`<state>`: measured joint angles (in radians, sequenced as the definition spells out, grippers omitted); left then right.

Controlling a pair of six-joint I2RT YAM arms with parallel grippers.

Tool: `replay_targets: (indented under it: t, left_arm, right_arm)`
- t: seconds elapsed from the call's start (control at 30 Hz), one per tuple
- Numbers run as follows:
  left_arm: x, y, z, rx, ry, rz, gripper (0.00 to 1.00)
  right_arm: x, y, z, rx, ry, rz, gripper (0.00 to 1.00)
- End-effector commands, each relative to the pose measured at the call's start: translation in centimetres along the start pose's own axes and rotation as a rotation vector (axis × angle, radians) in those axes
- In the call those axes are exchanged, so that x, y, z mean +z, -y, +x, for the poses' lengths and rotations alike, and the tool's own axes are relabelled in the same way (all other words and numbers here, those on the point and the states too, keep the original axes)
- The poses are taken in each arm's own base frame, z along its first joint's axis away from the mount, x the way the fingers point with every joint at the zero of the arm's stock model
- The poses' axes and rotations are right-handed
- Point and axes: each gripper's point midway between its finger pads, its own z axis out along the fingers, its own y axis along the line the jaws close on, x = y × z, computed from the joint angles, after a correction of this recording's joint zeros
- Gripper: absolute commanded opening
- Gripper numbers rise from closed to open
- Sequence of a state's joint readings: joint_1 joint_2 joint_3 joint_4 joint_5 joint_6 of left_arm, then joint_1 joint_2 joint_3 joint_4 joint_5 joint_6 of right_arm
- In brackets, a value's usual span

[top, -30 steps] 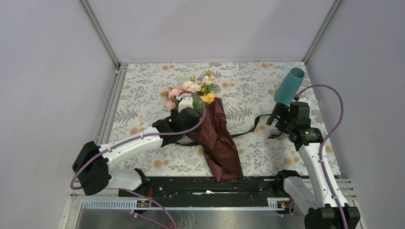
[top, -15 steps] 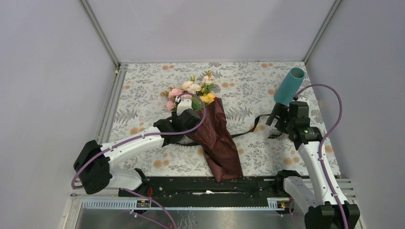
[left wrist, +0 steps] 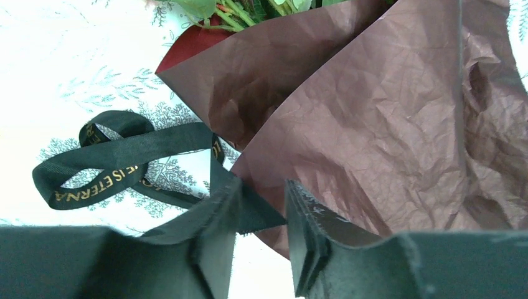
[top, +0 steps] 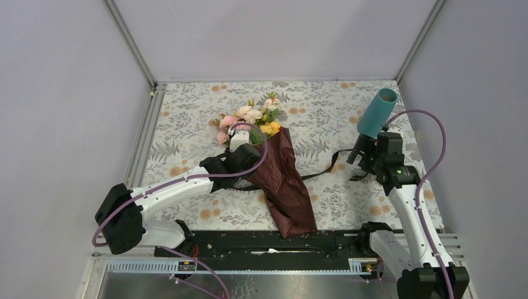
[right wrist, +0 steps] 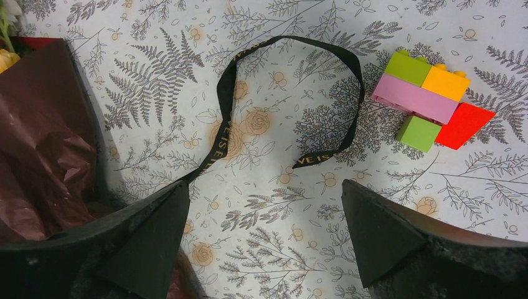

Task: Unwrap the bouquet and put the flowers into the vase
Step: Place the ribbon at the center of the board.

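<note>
The bouquet lies mid-table: pink, cream and yellow flowers (top: 252, 115) stick out of the loosened maroon paper (top: 283, 180). Its black ribbon (top: 324, 163) trails right. My left gripper (top: 249, 159) hangs over the paper's left edge. In the left wrist view, the left gripper (left wrist: 261, 187) is open by a narrow gap. A ribbon end and a corner of the paper (left wrist: 373, 124) lie just past its tips. Beside them is a loop of the ribbon (left wrist: 118, 162). My right gripper (right wrist: 264, 187) is wide open above the cloth, near the ribbon (right wrist: 227, 112), holding nothing. The teal vase (top: 376, 112) stands behind it.
A small multicoloured block toy (right wrist: 429, 103) lies on the floral tablecloth to the right of the ribbon's end. Grey walls close in the table on three sides. A black rail (top: 274, 243) runs along the near edge between the arm bases.
The left jaws have narrowed from wide to a small gap at the paper's edge, and the left wrist has shifted slightly. The right arm has not moved.
</note>
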<state>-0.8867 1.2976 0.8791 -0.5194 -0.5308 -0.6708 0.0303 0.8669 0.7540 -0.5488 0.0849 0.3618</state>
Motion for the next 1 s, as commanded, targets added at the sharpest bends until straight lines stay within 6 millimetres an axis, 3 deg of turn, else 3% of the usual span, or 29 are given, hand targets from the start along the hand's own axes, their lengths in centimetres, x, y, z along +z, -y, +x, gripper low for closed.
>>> replay_targets:
  t: [0.0,0.3,0.47,0.63,0.77,0.97]
  left_arm:
    - [-0.6,0.3,-0.8,-0.026,0.035,0.020,0.31]
    - [-0.8,-0.5,-0.8,-0.022,0.045,-0.006,0.01]
    - [-1.3,-1.0,-1.3,-0.029,0.067,-0.017,0.00]
    - [-2.3,-2.2,-3.6,-0.045,0.126,-0.039,0.00]
    - [-2.2,-4.6,-6.3,-0.131,0.159,-0.033,0.00]
    - [-2.4,-12.5,-9.7,-0.328,0.255,-0.104,0.00]
  right_arm:
    - [-0.7,-0.3,-1.1,-0.010,0.033,-0.010,0.98]
    - [-0.7,-0.3,-1.3,-0.011,0.035,-0.009,0.98]
    - [-0.9,-0.4,-1.3,-0.012,0.033,-0.019,0.98]
    - [-1.0,-1.6,-0.9,-0.019,0.002,-0.080,0.98]
    - [-1.1,-2.9,-0.5,-0.032,-0.031,-0.155,0.98]
    - [-1.4,-4.1,0.2,-0.023,-0.063,-0.224,0.94]
